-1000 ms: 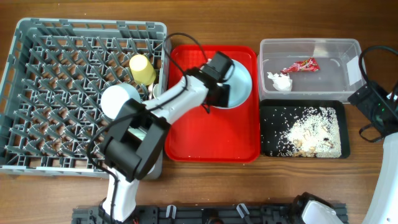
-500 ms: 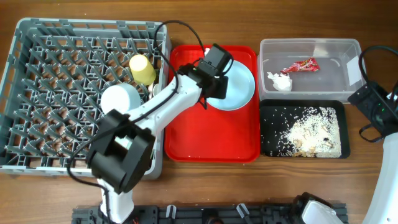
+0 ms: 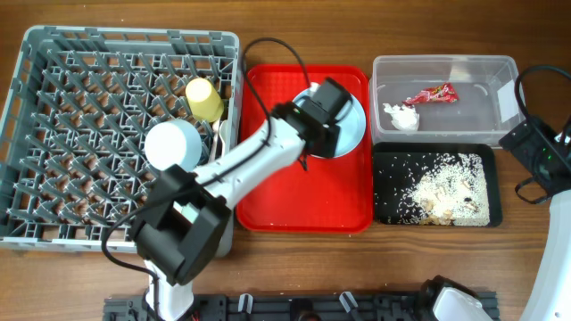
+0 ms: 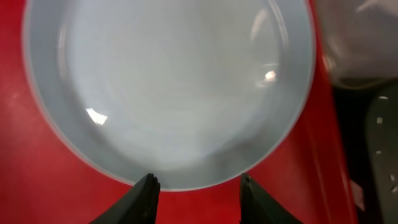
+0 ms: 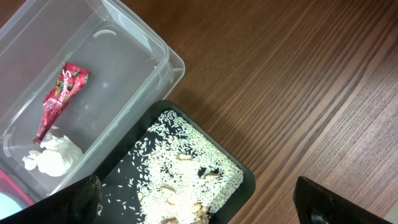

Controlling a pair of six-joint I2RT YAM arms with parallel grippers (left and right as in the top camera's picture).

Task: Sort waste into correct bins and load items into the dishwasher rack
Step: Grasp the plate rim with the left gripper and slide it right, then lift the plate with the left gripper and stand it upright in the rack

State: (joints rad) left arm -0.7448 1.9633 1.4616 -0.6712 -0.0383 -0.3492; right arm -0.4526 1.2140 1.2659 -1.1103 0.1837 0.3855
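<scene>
The light blue plate (image 3: 351, 125) lies flat on the red serving tray (image 3: 303, 196). My left gripper (image 3: 314, 141) hangs over it. In the left wrist view the plate (image 4: 174, 81) fills the frame, and its near rim sits just beyond my left gripper (image 4: 199, 183), which is open with only red tray between the tips. The yellow cup (image 3: 204, 98) lies in the grey rack (image 3: 53, 53). The clear tub (image 3: 482, 67) holds the red wrapper (image 3: 432, 94) and the white napkin (image 3: 401, 117). My right gripper (image 5: 199, 211) is wide open to the right of the black tray (image 5: 245, 180) of rice (image 5: 186, 168).
The black tray (image 3: 385, 209) with rice sits right of the red tray, below the tub. My right arm (image 3: 535, 152) stands at the table's right edge. Bare wood shows beside the black tray (image 5: 311, 93). The left arm's cable loops over the red tray's top edge.
My left gripper has shifted a little to the right over the plate, and its jaws have narrowed slightly. The plate, the bins and the right arm have stayed put.
</scene>
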